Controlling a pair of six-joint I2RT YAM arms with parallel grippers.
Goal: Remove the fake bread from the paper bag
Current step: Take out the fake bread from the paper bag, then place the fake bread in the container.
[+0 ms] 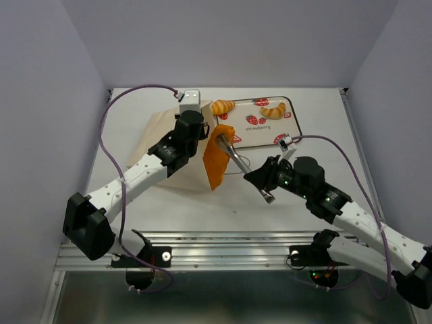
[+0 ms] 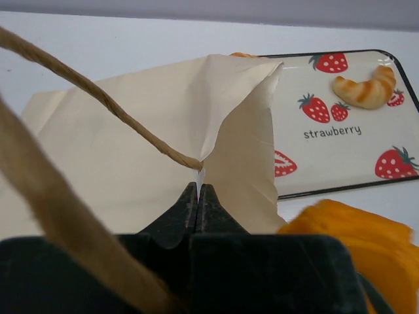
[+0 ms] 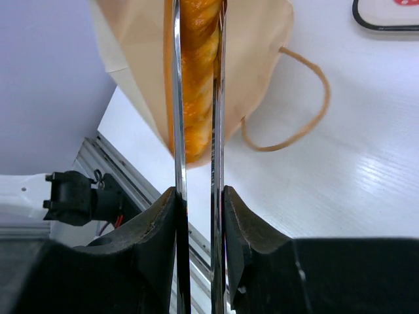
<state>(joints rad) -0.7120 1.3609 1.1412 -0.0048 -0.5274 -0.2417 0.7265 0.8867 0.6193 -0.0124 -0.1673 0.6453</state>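
Note:
The paper bag lies on the table under my left arm. My left gripper is shut on the bag's mouth edge, jaws pressed together. My right gripper is shut on metal tongs. The tongs pinch the orange braided loaf at the bag's mouth. The loaf hangs steeply tilted, mostly outside the bag, and shows between the tong blades and in the left wrist view. Two croissants lie on the strawberry tray; one shows in the left wrist view.
The strawberry tray lies at the back, just right of the bag, also in the left wrist view. The white block at the bag is my left wrist camera. The bag's string handles loop loose. The metal rail runs along the near edge.

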